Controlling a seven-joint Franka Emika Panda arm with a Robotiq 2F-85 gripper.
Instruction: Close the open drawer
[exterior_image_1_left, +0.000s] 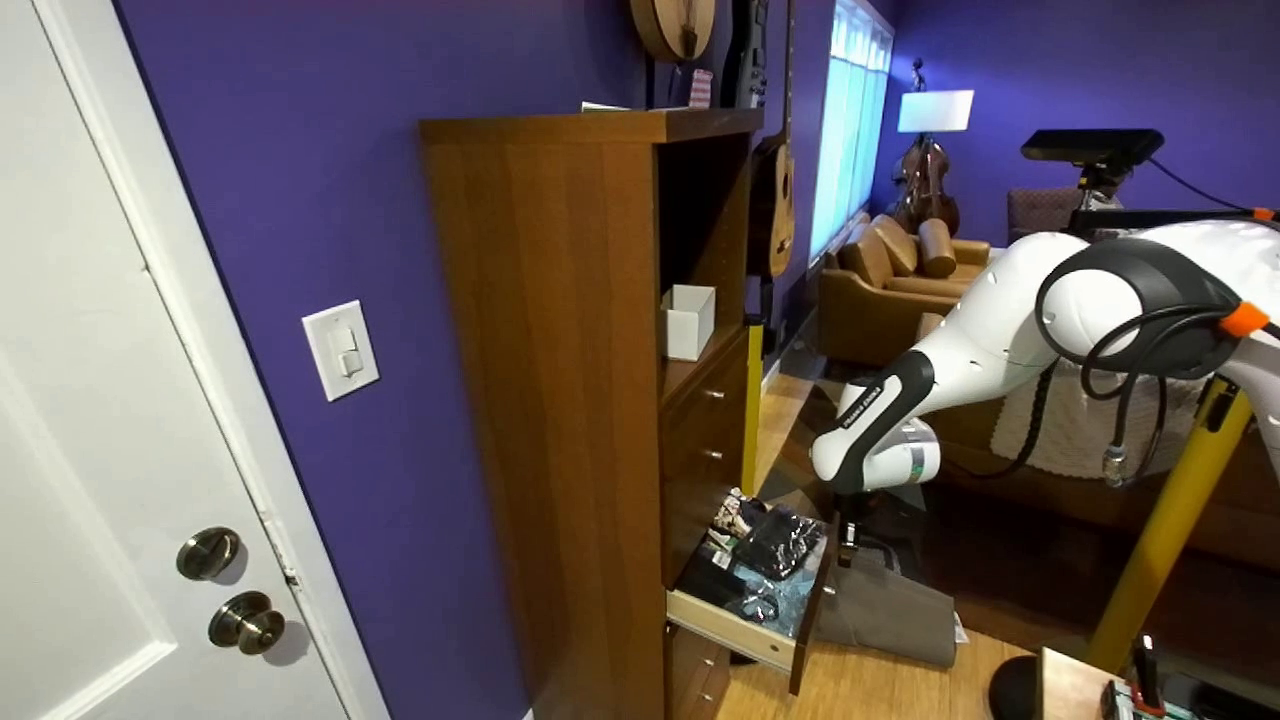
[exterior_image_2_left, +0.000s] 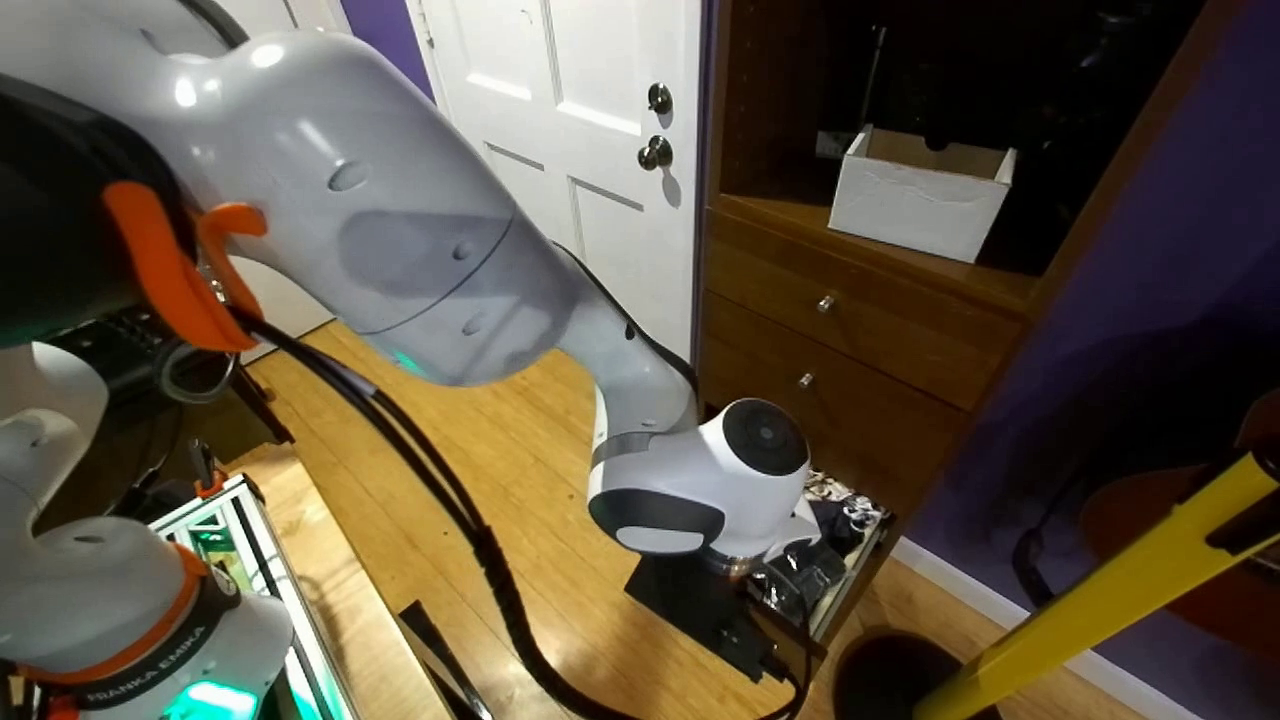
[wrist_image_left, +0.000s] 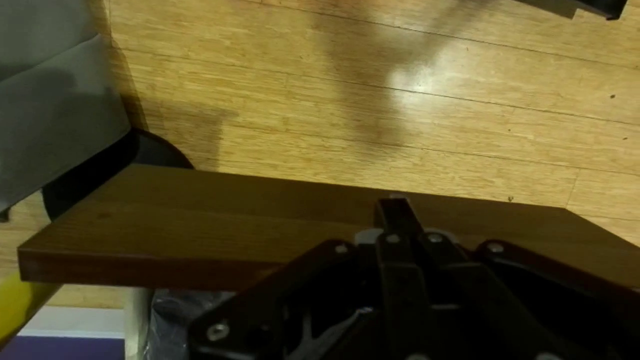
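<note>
FRANKA EMIKA, that was the lettering (exterior_image_1_left: 864, 406) on the white arm (exterior_image_1_left: 985, 335), big as life, and the same two words ran along a dark band (exterior_image_2_left: 150, 665) at lower left in an exterior view, right by a green glow (exterior_image_2_left: 212, 700)! Down to the drawer (exterior_image_1_left: 728, 632), and it jutted out of the tall wooden cabinet (exterior_image_1_left: 560, 380), below two flush drawer fronts (exterior_image_1_left: 700, 440). And it was loaded: a black plastic-wrapped bundle (exterior_image_1_left: 778, 542), crinkled see-through plastic (exterior_image_1_left: 793, 597) near it, the rest too jumbled to sort! Higher up, an open-topped white box (exterior_image_2_left: 912, 215) sat on the shelf (exterior_image_2_left: 770, 210). Over to the arm: forearm sloping down, wrist bent, it held the gripper (wrist_image_left: 412, 225) pointing downward by the open drawer's outer face (wrist_image_left: 210, 215). The fingers (wrist_image_left: 400, 280) were pressed together, clenched on themselves! Whether they touched the wood, I couldn't tell.
</note>
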